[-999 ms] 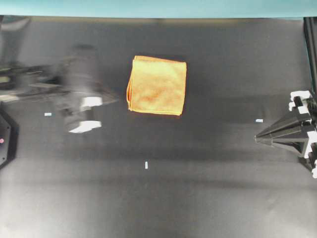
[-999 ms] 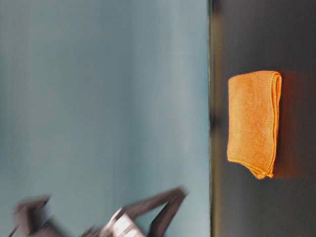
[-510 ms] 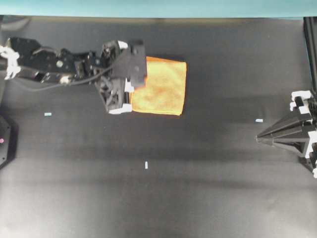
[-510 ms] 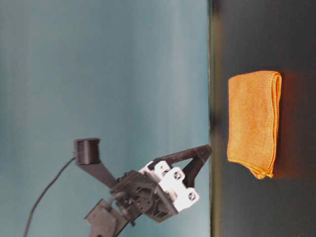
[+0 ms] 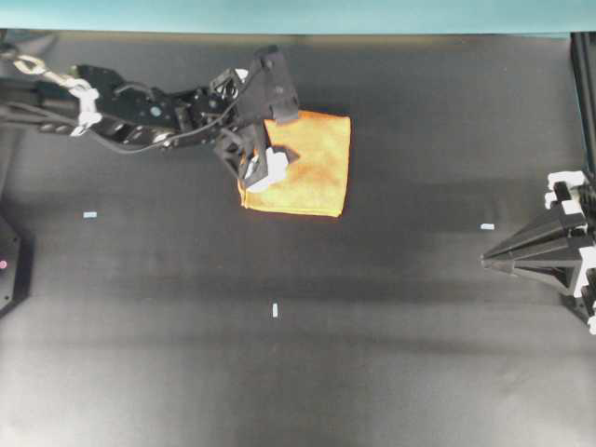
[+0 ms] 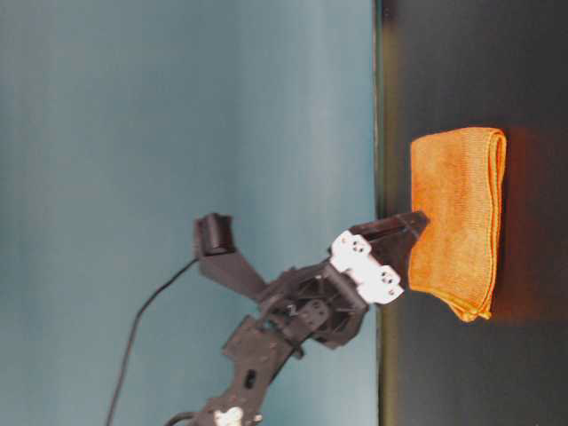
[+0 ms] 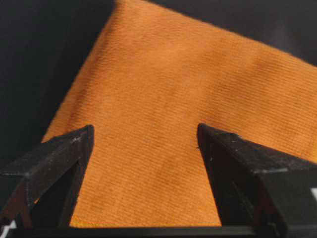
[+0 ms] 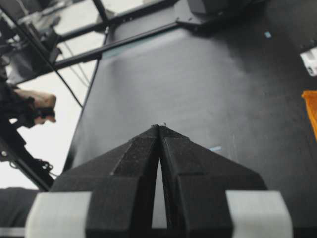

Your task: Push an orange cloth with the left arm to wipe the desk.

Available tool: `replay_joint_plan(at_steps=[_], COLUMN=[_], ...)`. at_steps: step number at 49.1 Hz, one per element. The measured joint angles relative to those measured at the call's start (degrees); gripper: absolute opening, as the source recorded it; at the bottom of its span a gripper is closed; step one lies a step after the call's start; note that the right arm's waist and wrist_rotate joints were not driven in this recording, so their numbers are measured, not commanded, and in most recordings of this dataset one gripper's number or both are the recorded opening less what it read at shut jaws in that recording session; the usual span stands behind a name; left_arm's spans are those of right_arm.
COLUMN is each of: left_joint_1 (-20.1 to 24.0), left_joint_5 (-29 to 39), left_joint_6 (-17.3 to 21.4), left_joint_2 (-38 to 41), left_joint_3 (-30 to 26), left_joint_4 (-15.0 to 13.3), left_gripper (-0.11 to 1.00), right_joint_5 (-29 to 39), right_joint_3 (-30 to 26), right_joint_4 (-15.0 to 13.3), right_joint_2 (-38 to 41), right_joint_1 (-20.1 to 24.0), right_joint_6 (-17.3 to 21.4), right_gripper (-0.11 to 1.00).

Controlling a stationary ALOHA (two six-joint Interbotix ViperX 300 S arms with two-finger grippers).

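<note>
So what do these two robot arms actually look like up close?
Both are slim, black and jointed. The left arm has exposed black cables, white clips and a small black camera block; its gripper has two black wedge fingers with white mounts. The right gripper is a matching black wedge with white clips.

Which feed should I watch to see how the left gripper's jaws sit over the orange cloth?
The left wrist view: the left gripper stands open, the orange cloth filling the gap between its fingers. Overhead shows the gripper over the cloth's left edge, jaws unclear. Table-level shows its tip at the cloth's surface. The right wrist view shows only a cloth sliver.
</note>
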Motion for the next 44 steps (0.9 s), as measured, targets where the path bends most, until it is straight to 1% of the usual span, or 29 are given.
replay_joint_plan(at_steps=[8,12,24,35,44], left_joint_1=[0.5,0.6,0.6,0.6,0.4], left_joint_5=[-1.9,-3.9,-5.2,-4.9,-4.7], left_joint_6=[-5.4,-7.6,-10.1,-14.7,-15.3], left_joint_2=[1.2,1.7,2.6,5.0,5.4], left_joint_3=[-0.2,-0.4,-1.3,-1.5,-0.8], left_joint_4=[0.0,-0.1,0.0,-0.1,0.0], left_gripper=[0.81,0.81,0.80,0.80,0.80], right_joint_5=[-0.2,-0.6,-1.2,-1.2,-1.2], right_joint_3=[0.3,0.5,0.7,0.8,0.8], right_joint_4=[-0.1,0.0,-0.1,-0.1,-0.1], right_joint_2=[0.0,0.0,0.0,0.0,0.0], right_joint_1=[-0.1,0.0,0.0,-0.1,0.0], right_joint_6=[0.1,0.0,0.0,0.1,0.0], right_gripper=[0.00,0.00,0.00,0.00,0.00])
